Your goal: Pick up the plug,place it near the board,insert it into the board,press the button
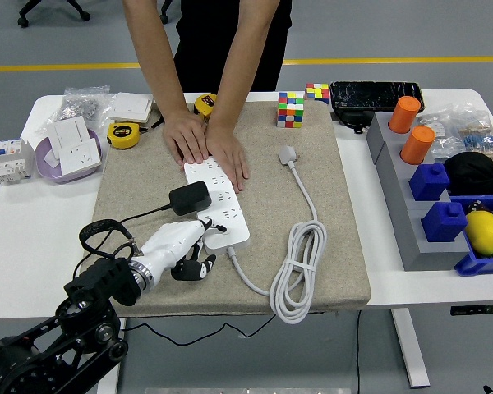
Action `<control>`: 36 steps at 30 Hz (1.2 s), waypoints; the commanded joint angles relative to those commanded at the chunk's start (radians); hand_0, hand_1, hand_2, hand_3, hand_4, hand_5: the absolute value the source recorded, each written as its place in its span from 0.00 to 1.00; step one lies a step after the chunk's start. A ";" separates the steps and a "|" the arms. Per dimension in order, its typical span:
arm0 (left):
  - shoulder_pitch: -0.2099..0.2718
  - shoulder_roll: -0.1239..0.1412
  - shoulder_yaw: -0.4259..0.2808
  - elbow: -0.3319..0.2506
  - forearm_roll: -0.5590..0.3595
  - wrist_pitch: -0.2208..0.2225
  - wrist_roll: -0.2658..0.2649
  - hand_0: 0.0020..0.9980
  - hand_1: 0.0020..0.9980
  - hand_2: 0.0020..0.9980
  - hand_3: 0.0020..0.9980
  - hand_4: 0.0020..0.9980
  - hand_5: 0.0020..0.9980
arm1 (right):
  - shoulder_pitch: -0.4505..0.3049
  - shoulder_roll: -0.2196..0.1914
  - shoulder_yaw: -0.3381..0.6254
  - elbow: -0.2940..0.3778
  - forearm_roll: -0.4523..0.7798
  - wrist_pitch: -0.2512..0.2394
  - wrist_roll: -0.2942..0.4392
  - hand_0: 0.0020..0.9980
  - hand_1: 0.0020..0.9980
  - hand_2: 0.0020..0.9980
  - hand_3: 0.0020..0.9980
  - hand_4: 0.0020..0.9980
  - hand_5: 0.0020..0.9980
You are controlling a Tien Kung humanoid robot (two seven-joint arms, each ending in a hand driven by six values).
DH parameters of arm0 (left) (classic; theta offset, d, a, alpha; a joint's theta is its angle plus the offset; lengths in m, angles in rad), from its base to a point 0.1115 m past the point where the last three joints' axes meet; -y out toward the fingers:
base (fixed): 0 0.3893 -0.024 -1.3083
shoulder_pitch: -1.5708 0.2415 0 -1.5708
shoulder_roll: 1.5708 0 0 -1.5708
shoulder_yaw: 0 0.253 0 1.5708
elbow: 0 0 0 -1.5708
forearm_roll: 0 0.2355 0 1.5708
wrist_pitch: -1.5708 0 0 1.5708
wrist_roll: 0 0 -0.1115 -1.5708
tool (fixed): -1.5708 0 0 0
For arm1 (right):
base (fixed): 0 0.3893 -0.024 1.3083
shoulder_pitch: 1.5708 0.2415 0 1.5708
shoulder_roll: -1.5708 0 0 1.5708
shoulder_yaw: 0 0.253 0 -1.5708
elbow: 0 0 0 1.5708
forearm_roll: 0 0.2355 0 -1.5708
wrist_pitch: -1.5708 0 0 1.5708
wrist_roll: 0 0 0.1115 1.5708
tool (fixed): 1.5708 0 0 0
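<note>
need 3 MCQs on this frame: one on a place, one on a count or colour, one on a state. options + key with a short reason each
1. Where does the black plug sit?
A. On the power strip, along its left side
B. In the purple bowl
C. Beside the coiled white cable

2. How many orange cylinders stand on the grey rack at the right?
A. One
B. Two
C. Four

3. What are the person's hands doing?
A. Lifting the power strip
B. Holding a tape measure
C. Lying flat on the far end of the power strip

Key: 1 A, the plug rests on the strip with its black cord trailing left toward the left hand. 2 B, two orange cylinders show, one behind the other. 3 C, both palms lie flat across the strip's far end.
</note>
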 joint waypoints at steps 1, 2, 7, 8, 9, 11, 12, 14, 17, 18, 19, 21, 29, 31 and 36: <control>0.001 0.000 0.001 0.002 0.000 0.001 -0.001 0.14 0.05 0.15 0.80 0.54 0.00 | 0.000 0.000 0.000 0.000 0.000 0.000 0.000 1.00 0.92 0.84 0.83 1.00 1.00; 0.001 0.000 0.002 0.004 -0.001 0.002 -0.001 0.14 0.05 0.15 0.80 0.54 0.00 | 0.000 0.000 -0.001 0.000 0.000 0.000 0.000 1.00 0.92 0.84 0.83 1.00 1.00; 0.005 0.000 0.004 0.009 0.002 -0.002 0.000 0.14 0.05 0.15 0.79 0.54 0.00 | -0.001 0.000 -0.003 0.000 0.001 0.000 0.000 1.00 0.92 0.84 0.83 1.00 1.00; 0.006 0.000 0.004 0.011 0.002 -0.002 0.000 0.14 0.05 0.15 0.79 0.54 0.00 | -0.001 0.000 -0.003 0.000 0.001 0.000 0.000 1.00 0.92 0.84 0.83 1.00 1.00; 0.006 0.001 0.005 0.013 0.002 -0.002 -0.001 0.14 0.05 0.15 0.79 0.54 0.00 | -0.002 0.000 -0.003 0.000 0.000 0.000 0.000 1.00 0.92 0.84 0.83 1.00 1.00; 0.008 0.002 0.005 0.019 0.005 -0.002 0.000 0.14 0.05 0.15 0.79 0.54 0.00 | -0.002 0.001 -0.003 0.000 0.000 0.000 0.000 1.00 0.92 0.84 0.83 1.00 1.00; 0.009 0.002 0.006 0.021 0.006 -0.003 0.000 0.14 0.05 0.15 0.79 0.54 0.00 | -0.002 0.001 -0.003 0.000 0.000 -0.001 0.000 1.00 0.92 0.84 0.83 1.00 1.00; 0.010 0.003 0.007 0.023 0.006 -0.004 0.000 0.14 0.05 0.15 0.79 0.54 0.00 | -0.003 0.000 -0.004 0.000 0.000 -0.001 0.000 1.00 0.92 0.84 0.83 1.00 1.00; 0.011 0.004 0.008 0.025 0.008 -0.006 0.001 0.14 0.05 0.14 0.79 0.54 0.00 | -0.003 0.000 -0.004 0.000 0.000 -0.001 0.000 1.00 0.92 0.84 0.83 1.00 1.00; 0.010 0.004 0.008 0.025 0.008 -0.006 0.001 0.14 0.05 0.14 0.79 0.54 0.00 | -0.002 0.000 -0.005 0.000 0.001 -0.001 0.000 1.00 0.92 0.84 0.83 1.00 1.00; 0.010 0.004 0.008 0.025 0.008 -0.007 0.001 0.14 0.05 0.14 0.79 0.54 0.00 | -0.002 0.000 -0.005 0.000 0.001 -0.001 0.000 1.00 0.92 0.84 0.83 1.00 1.00; 0.009 0.005 0.007 0.023 0.009 -0.004 0.000 0.14 0.05 0.14 0.79 0.54 0.00 | -0.001 0.000 -0.004 0.000 0.000 -0.001 0.000 1.00 0.92 0.84 0.83 1.00 1.00; 0.020 0.005 -0.035 -0.049 0.022 0.009 -0.010 0.14 0.05 0.15 0.75 0.54 0.00 | 0.000 0.001 -0.001 0.000 0.001 -0.001 -0.001 1.00 0.92 0.84 0.83 1.00 1.00; 0.034 0.000 -0.067 -0.075 0.021 0.023 -0.022 0.14 0.05 0.15 0.75 0.54 0.00 | 0.000 0.002 0.000 0.000 0.001 -0.001 -0.002 1.00 0.92 0.84 0.83 1.00 1.00; 0.101 -0.025 -0.174 -0.125 -0.056 0.133 -0.139 0.23 0.15 0.24 0.67 0.51 0.07 | -0.001 0.006 -0.003 0.000 0.006 -0.002 0.000 1.00 0.92 0.84 0.83 1.00 1.00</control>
